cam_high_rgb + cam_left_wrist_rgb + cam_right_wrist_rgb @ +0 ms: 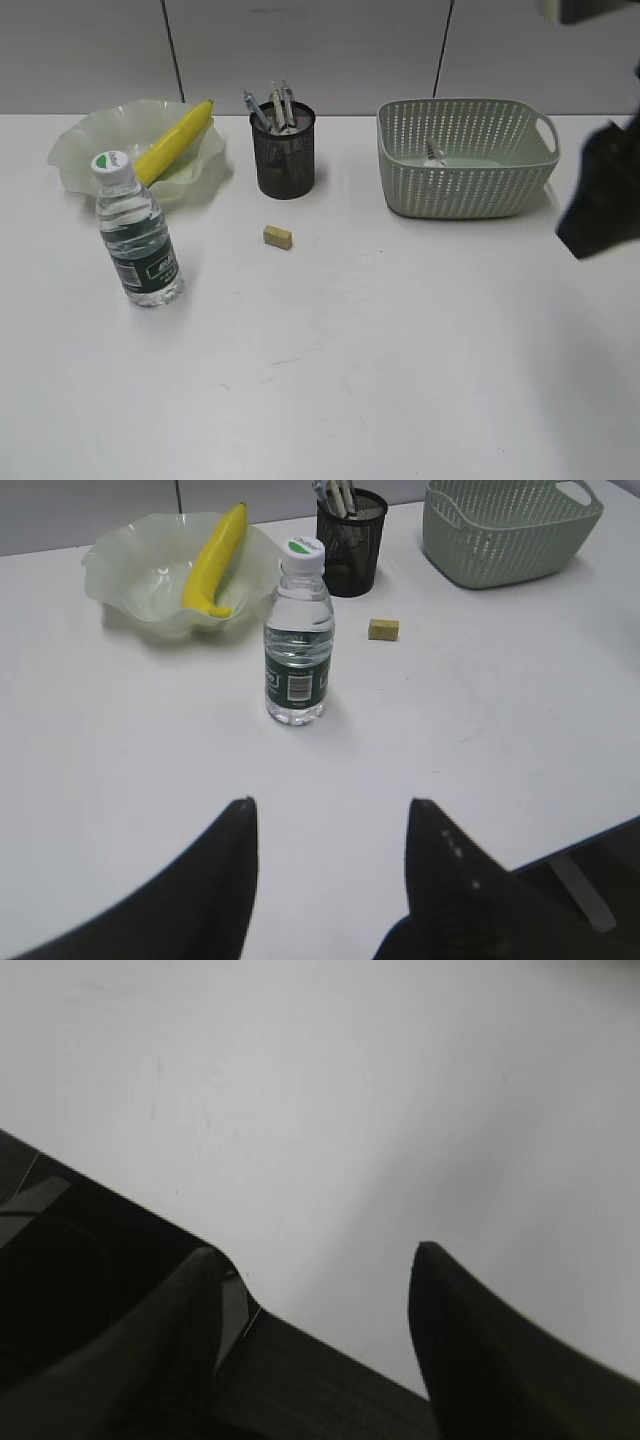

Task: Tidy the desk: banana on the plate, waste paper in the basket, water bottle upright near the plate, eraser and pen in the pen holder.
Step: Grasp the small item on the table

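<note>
**Desk nearly tidy, eraser loose on the tabletop**

In the exterior view, the banana (176, 140) lies in the plate (90, 135) near the desk's (400, 350) far left corner. The water bottle (137, 232) stands upright just in front of the plate. The pen holder (285, 152) sits along the far edge with pens (275, 106) standing in it, and the eraser (278, 236) lies on the bare surface just in front of it. The basket (465, 158) stands toward the far right corner with the waste paper (434, 157) inside. A dark part of the right arm (605, 190) shows at the right edge.

In the left wrist view, the left gripper (330, 825) hangs over the near edge, fingers spread apart and empty, well short of the bottle.

In the right wrist view, the right gripper (315, 1265) is spread wide too, gripping nothing, above the desk's edge.
</note>
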